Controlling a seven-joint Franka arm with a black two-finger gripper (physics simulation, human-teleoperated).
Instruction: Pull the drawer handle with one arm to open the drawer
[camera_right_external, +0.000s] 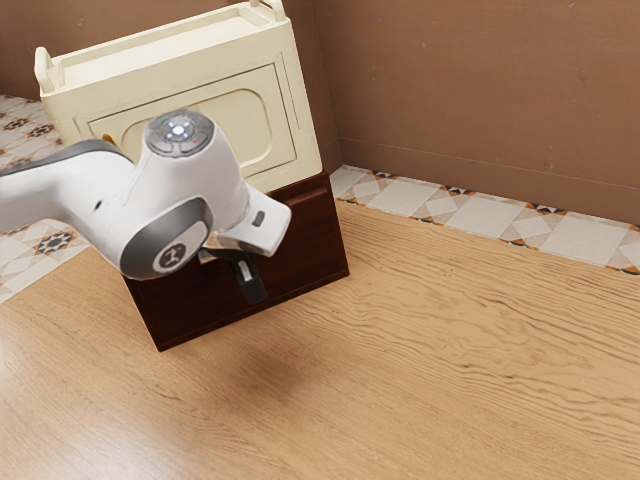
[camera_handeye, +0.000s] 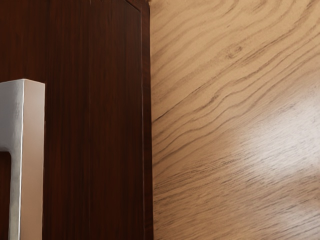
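Exterior view: one white jointed arm with grey caps (camera_right_external: 80, 200), reaching down before a two-part cabinet. Fitted with one black two-part pincer (camera_right_external: 253, 290), poised low, close to the dark red-brown wooden drawer front (camera_right_external: 200, 310). State of pincer: could not be told, whether spread or pressed together; no grip on anything could be confirmed.

Drawer front: lower portion of the piece, beneath a cream panelled cupboard with raised corner posts (camera_right_external: 190, 50); set upon a pale wood-grained counter (camera_right_external: 430, 350). Condition: apparently closed, no gap seen along its edges.

Wrist view: one silvery, square-edged metal bar handle (camera_handeye: 33, 150), mounted on the drawer front, its length parallel to the front's edge beside the counter. One squared end visible, with a hollow behind the bar. Position: off to one side of the hand's line of sight.

Step in hand, as judged: bringing the pincer to the bar. Requirements: hand centred over the handle's length before closing; pincer turned so that it would straddle the bar crosswise; depth enough to reach behind the bar without pressing the wood. Thereafter, a firm close and a slow pull straight out from the front. Likely faults: catching the squared end, slipping off the smooth metal, or dragging sideways and binding the drawer.
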